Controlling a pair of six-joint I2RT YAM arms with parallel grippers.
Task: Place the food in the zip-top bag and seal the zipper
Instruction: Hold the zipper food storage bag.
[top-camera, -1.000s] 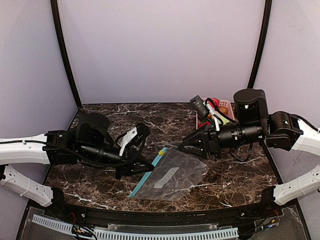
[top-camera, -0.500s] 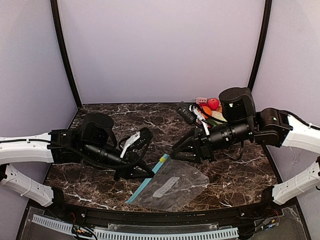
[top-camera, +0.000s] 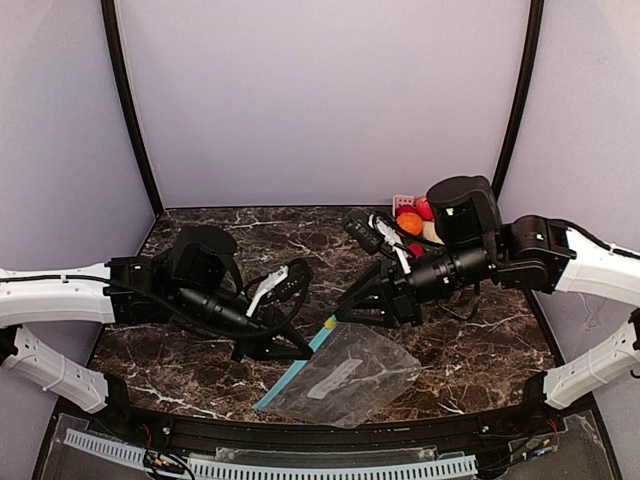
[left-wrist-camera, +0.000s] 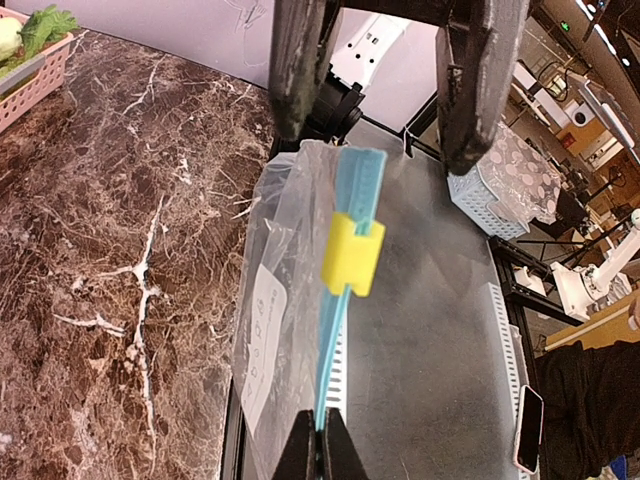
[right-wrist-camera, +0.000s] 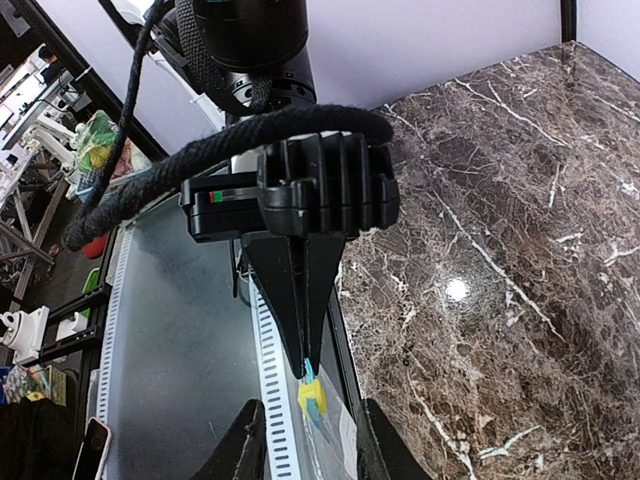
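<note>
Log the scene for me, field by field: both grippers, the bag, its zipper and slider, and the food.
left gripper: shut on the zipper
right gripper: open, jaws either side of the zipper's far end
slider: yellow, on the zipper between the two grippers
bag: clear, held by its zipper edge, no food seen inside
food: in the pink basket, apart from the bag

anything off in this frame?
The zip-top bag looks empty; the food sits in the pink basket. Yet the left gripper pinches the zipper and the right gripper, jaws open, flanks its other end near the yellow slider. Nothing spilled or damaged.
</note>
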